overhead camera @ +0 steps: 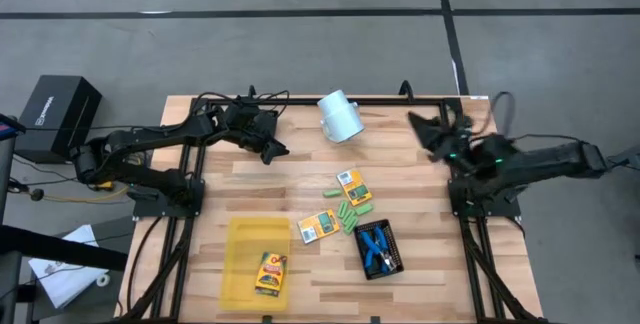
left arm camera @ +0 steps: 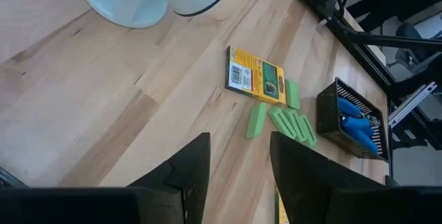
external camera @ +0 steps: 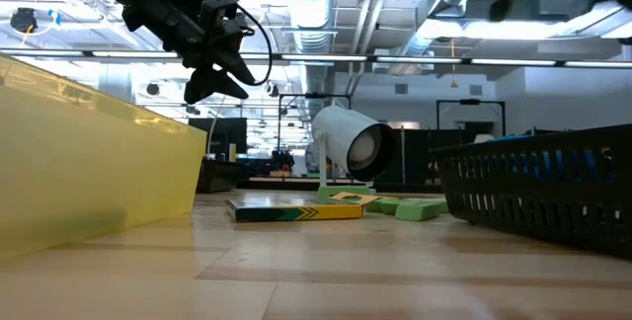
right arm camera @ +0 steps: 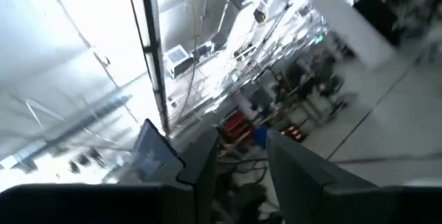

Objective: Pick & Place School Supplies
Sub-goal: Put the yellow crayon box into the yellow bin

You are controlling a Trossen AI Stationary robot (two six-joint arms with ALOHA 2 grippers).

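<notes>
Two flat orange-yellow boxes (overhead camera: 350,186) (overhead camera: 318,226) lie flat on the wooden table, with several light-green oblong pieces (overhead camera: 350,214) between them. A third box (overhead camera: 271,274) lies in the yellow tray (overhead camera: 240,249). The blue-handled tools (overhead camera: 375,246) lie in a black mesh tray (overhead camera: 392,262). My left gripper (overhead camera: 272,150) hangs open above the table's far left, pointing down toward one box (left arm camera: 254,75) and the green pieces (left arm camera: 283,122). My right gripper (overhead camera: 420,129) is partly open over the far right, raised and tipped upward, with nothing between its fingers (right arm camera: 200,162).
A white lamp stands on its round base near the far edge, between the two grippers, its open end showing in the low view (external camera: 363,144). Bare wood lies at the table's left and between the lamp and the boxes.
</notes>
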